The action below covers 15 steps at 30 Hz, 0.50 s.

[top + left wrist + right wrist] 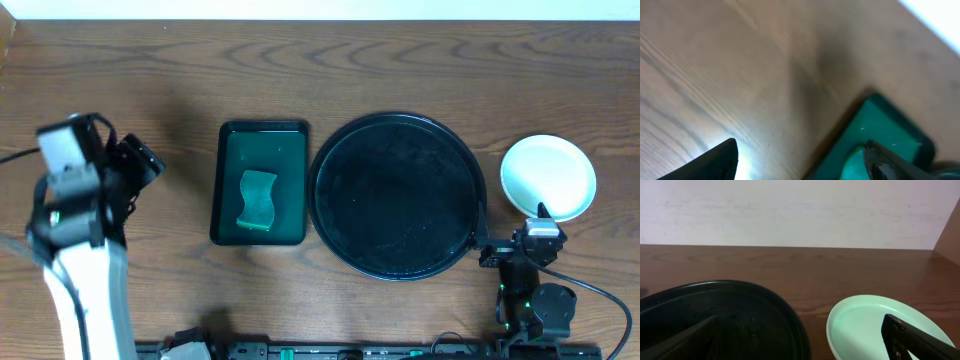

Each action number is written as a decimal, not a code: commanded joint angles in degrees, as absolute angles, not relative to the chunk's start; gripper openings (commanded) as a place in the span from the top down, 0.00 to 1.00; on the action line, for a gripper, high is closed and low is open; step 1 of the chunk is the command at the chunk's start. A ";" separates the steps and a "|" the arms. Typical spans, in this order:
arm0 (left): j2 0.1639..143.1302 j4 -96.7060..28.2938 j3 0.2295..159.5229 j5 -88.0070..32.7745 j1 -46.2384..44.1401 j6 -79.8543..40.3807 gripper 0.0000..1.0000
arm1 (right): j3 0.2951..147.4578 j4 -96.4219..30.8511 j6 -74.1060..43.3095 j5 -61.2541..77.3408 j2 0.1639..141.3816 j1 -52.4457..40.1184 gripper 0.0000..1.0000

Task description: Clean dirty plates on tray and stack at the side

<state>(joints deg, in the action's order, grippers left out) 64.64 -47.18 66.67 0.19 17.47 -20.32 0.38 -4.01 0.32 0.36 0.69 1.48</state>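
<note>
The plates (548, 177) were seen stacked flat, face up, at the right edge of the overhead frame, just beside the tray (397, 195) and off it. Being round, they showed no long axis. How many lay in the stack could not be made out, though a second rim was perhaps visible under the top one. The left gripper (140, 160) was held with its jaws spread wide, gripping nothing, at the left, near the green tray (262, 128). That tray's long axis ran top to bottom, as did that of the sponge (257, 199) laid in it. The right gripper (541, 222) was likewise parted wide and empty, at the plates' lower edge.
</note>
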 commanded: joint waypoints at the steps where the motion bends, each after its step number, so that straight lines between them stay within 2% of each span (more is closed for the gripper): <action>1: 56.36 -47.29 67.53 0.49 17.72 -20.40 0.20 | 0.30 -4.27 0.49 -0.12 0.30 0.91 0.01; 9: 39.42 -47.29 67.53 0.51 17.72 -20.38 0.20 | 0.30 -4.27 0.49 -0.12 0.30 0.91 0.01; 15: 32.29 -47.29 67.53 0.49 17.72 -20.38 0.20 | 0.30 -4.27 0.49 -0.12 0.30 0.91 0.01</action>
<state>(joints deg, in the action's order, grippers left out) 34.46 -47.24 66.74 0.19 17.52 -20.34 0.38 -4.03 0.30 0.36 0.69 1.48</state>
